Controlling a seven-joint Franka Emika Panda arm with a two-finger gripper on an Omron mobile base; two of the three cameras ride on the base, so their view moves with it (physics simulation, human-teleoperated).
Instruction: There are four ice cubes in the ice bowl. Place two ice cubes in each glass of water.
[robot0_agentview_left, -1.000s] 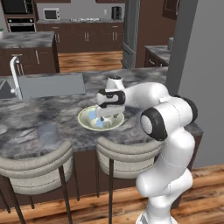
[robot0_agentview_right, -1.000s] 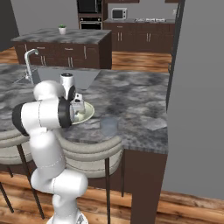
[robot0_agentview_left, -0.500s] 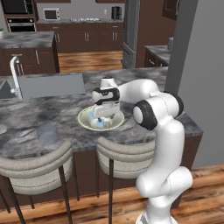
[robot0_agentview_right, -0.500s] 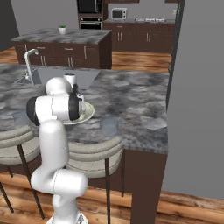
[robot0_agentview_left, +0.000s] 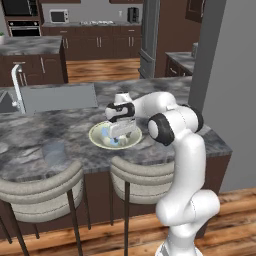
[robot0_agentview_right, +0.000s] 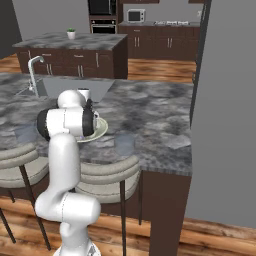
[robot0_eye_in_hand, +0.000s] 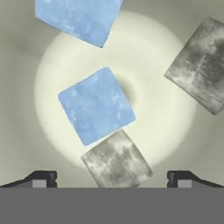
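The ice bowl (robot0_agentview_left: 98, 138) sits on the dark marble counter, and its cream rim (robot0_agentview_right: 102, 131) peeks out beside my arm. My gripper (robot0_agentview_left: 119, 132) hangs open just over the bowl, pointing down into it. In the hand view the gripper (robot0_eye_in_hand: 111, 180) is spread wide above the bowl floor (robot0_eye_in_hand: 166, 127), its fingertips (robot0_eye_in_hand: 41, 178) empty. Several ice cubes lie inside: a blue one (robot0_eye_in_hand: 96, 105) at the centre, a grey one (robot0_eye_in_hand: 116, 161) between the tips, another blue (robot0_eye_in_hand: 78, 17) at the top, and a grey one (robot0_eye_in_hand: 201, 65) at the right. One glass of water (robot0_agentview_left: 54, 152) stands left of the bowl (robot0_agentview_right: 25, 132), the other glass (robot0_agentview_right: 125, 144) to its right.
A grey sink (robot0_agentview_left: 57, 97) with a faucet (robot0_agentview_left: 19, 85) lies at the back left of the counter. Two stools (robot0_agentview_left: 42, 192) stand under the front edge. A grey wall (robot0_agentview_left: 230, 75) rises close on the right.
The hand has swung slightly left and dropped from above the bowl down to just over the ice cubes. Its jaws have stayed open.
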